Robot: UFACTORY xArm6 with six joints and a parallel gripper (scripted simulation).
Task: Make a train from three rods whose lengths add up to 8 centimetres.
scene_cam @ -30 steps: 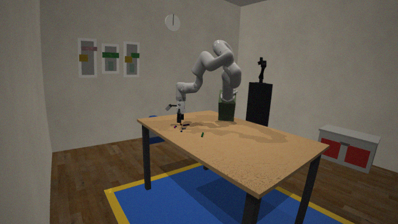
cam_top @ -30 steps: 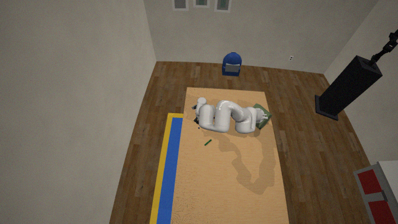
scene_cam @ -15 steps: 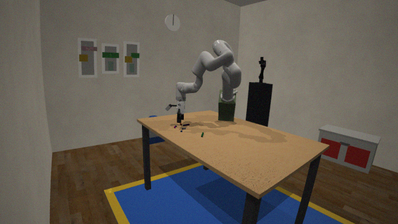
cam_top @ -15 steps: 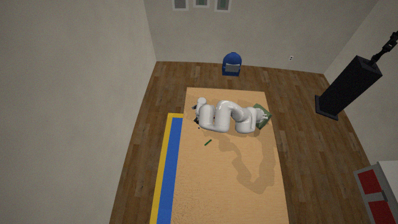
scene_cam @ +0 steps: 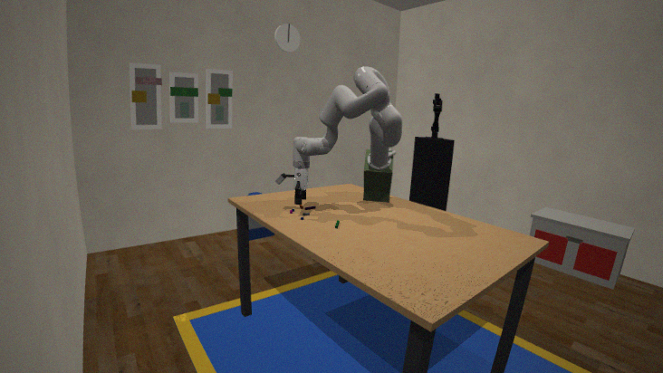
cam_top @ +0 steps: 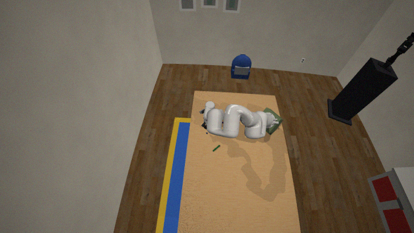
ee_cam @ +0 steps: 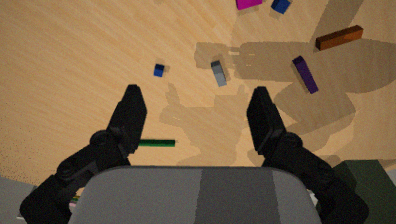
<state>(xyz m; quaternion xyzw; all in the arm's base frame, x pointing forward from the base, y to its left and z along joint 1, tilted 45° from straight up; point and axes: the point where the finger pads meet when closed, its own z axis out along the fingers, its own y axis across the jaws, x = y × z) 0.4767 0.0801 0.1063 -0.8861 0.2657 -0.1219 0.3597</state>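
Observation:
In the wrist view my gripper is open and empty, low over the wooden table. Just ahead of the fingers lie a small blue rod and a short grey rod. Further right are a purple rod and an orange rod. A magenta rod and a second blue rod sit at the top edge. A thin green rod lies apart, beside the left finger. In the exterior view the gripper hangs over the cluster near the table's far left corner.
The arm's green base block stands at the back of the table. The table's left edge is close to the rods. A black pillar stands behind the table.

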